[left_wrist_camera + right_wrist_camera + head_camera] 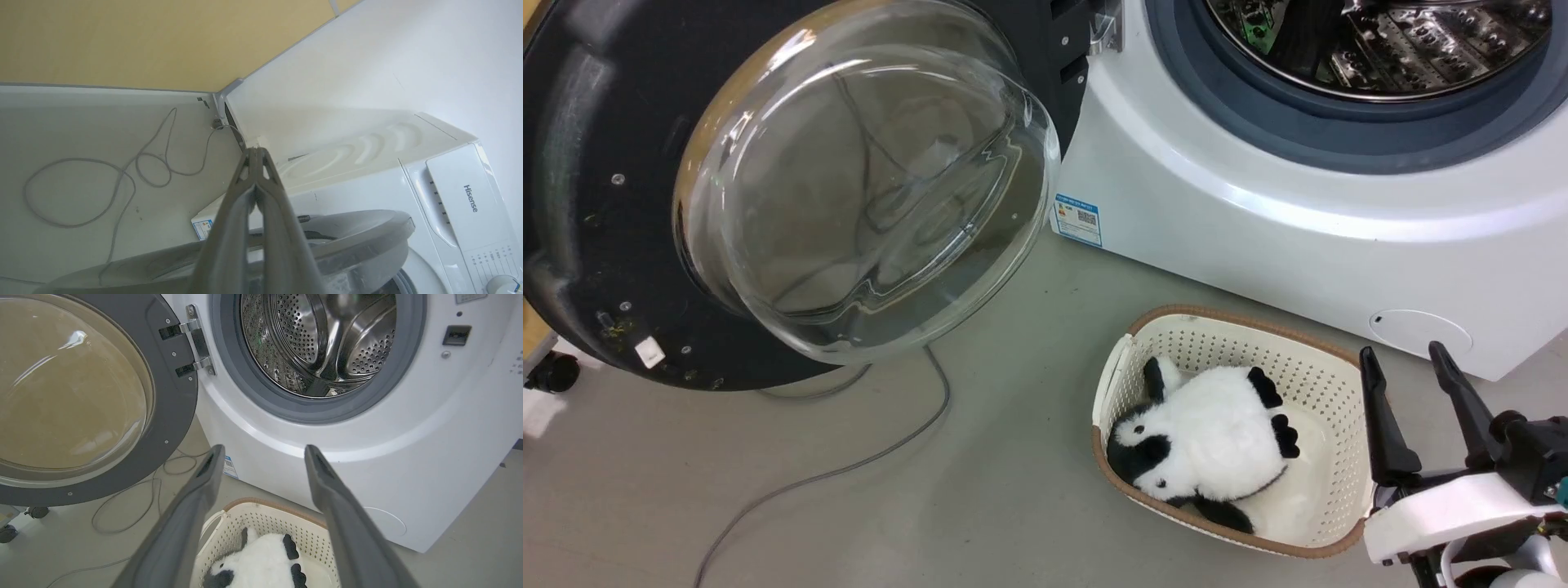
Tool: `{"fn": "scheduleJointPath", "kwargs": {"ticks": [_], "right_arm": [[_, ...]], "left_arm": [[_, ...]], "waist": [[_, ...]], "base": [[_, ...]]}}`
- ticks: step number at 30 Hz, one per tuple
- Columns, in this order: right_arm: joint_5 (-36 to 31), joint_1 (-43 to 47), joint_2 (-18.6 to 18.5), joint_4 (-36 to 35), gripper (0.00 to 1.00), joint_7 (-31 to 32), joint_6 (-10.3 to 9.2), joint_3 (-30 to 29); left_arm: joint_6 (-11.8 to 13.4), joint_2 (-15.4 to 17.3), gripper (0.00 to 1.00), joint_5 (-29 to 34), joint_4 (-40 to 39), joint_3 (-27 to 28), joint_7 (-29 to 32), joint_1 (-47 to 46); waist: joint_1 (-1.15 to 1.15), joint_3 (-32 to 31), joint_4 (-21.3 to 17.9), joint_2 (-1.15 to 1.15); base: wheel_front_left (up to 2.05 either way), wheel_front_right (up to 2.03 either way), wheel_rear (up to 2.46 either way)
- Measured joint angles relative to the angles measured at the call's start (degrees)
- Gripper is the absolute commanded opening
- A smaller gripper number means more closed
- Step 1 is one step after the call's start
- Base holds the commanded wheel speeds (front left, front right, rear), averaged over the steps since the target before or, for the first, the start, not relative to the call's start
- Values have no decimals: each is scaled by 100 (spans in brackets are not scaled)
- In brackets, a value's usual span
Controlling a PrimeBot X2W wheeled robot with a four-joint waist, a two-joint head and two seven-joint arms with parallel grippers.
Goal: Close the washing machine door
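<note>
The washing machine door, a black disc with a bulging clear glass bowl, stands swung wide open at the left, hinged to the white washing machine. The steel drum lies exposed inside its grey gasket. My right gripper is open and empty at the lower right, beside the basket and short of the machine's front; in its wrist view the right gripper points at the panel below the drum. My left gripper is shut on nothing, reaching over the door's rim; I cannot tell whether they touch.
A cream perforated basket holding a black-and-white plush toy sits on the floor in front of the machine. A grey cable loops over the floor below the door. A small black caster shows at the far left.
</note>
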Motion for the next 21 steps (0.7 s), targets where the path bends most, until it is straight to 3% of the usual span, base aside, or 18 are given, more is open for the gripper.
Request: {"fn": "scheduleJointPath", "kwargs": {"ticks": [15,21], "right_arm": [[171,-15,0,338,100,-190,0,16],[256,59,0,495,100,-303,0,2]], "left_arm": [[-76,-175,0,134,-391,-764,1214,471],[-147,-415,0,2,-798,-1053,1908,638]], "waist": [[0,-252,-1,0],[0,-527,22,0]], "base": [[0,0,0],[0,0,0]]}}
